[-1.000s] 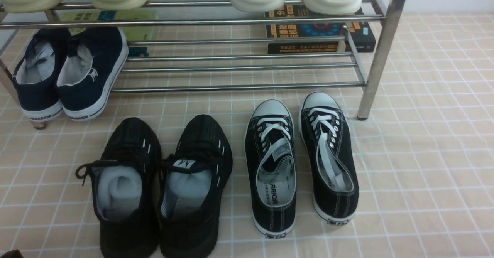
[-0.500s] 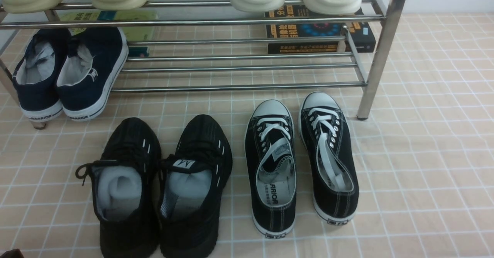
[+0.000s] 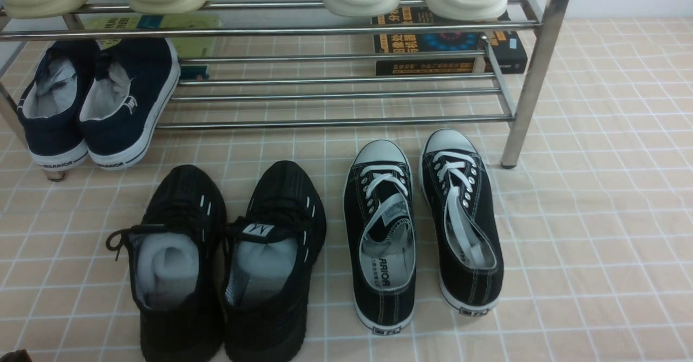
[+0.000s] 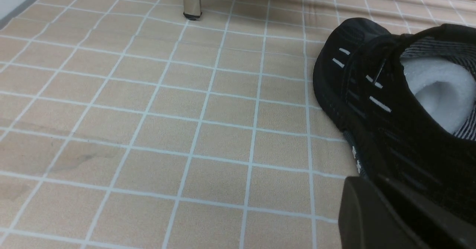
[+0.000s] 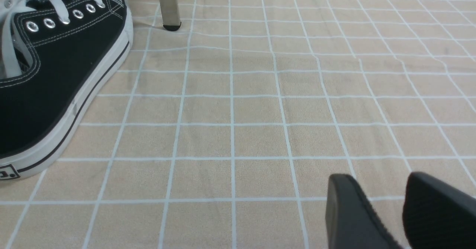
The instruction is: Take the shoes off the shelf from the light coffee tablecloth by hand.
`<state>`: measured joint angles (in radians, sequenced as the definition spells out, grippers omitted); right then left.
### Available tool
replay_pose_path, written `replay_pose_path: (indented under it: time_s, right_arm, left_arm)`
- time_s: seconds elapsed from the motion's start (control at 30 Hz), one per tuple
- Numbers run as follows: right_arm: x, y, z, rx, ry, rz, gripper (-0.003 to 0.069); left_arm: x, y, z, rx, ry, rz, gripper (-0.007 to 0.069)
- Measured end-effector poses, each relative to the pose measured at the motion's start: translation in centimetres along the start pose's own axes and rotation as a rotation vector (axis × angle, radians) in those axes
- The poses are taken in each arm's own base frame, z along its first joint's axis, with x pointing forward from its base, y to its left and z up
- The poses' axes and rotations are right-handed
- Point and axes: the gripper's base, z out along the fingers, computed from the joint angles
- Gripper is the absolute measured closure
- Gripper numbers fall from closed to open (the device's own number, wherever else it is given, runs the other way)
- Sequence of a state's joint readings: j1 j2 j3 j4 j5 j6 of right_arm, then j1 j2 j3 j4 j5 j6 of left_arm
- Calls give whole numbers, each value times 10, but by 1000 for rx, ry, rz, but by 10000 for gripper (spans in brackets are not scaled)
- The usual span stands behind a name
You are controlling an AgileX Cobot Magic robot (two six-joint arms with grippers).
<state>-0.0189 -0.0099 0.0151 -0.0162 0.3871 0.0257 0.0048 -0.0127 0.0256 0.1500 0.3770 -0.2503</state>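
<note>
Front view: the black shoes (image 3: 227, 259) stand on the tablecloth (image 3: 595, 232) before the shelf (image 3: 533, 70); only the left gripper's tip shows, at the bottom left corner.

Left wrist view: the left gripper (image 4: 401, 219), nearly pressed together, empty, sits beside one shoe; a careless swing could shove it.

Right wrist view: the right gripper (image 5: 401, 211), spread, risks snagging cloth.

All-black shoes (image 3: 227, 259) with white dashes sit on the beige, white-gridded tablecloth (image 3: 595, 232) by the silver shelf (image 3: 335, 121).
</note>
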Motion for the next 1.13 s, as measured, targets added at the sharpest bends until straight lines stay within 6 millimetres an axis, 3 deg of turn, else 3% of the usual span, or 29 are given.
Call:
replay_pose_path:
  time_s: [1.13]
  right_arm:
    - [0,0,0,0,0,0,419]
  left_arm:
    - [0,0,0,-1,1,2,547]
